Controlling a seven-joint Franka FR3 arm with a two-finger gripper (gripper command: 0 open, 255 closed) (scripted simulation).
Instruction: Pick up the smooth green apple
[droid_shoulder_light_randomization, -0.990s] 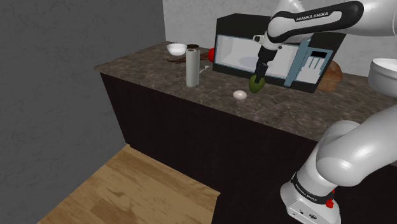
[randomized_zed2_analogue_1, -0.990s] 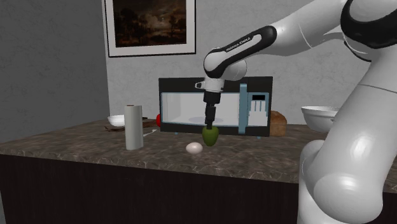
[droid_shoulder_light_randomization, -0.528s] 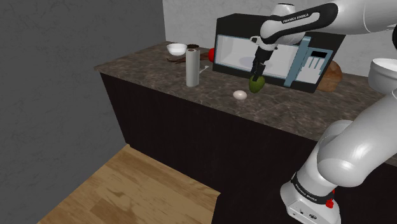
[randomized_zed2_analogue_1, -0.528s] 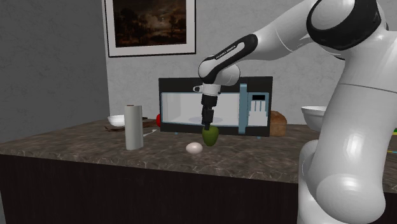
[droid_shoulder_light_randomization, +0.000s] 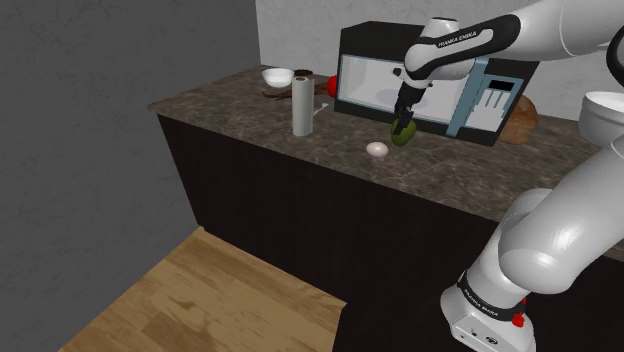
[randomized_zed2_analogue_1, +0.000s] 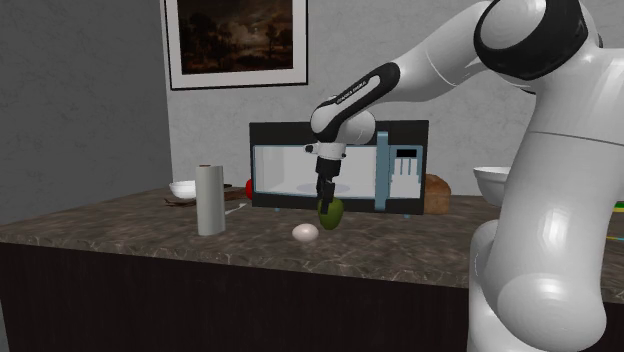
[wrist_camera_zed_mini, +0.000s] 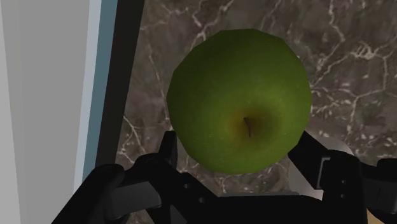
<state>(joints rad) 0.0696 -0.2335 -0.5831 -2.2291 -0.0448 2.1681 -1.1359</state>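
The hand (wrist_camera_zed_mini: 236, 145) is open around the green apple (wrist_camera_zed_mini: 242, 95), at the egg's (droid_shoulder_light_randomization: 377, 149) two o'clock in the shoulder view. It seems it is not yet lifting it off the worktop (droid_shoulder_light_randomization: 240, 108).

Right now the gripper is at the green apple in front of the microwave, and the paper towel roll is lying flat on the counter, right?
Not quite: the paper towel roll stands upright on the counter, as the second exterior view shows. The gripper is at the green apple in front of the microwave.
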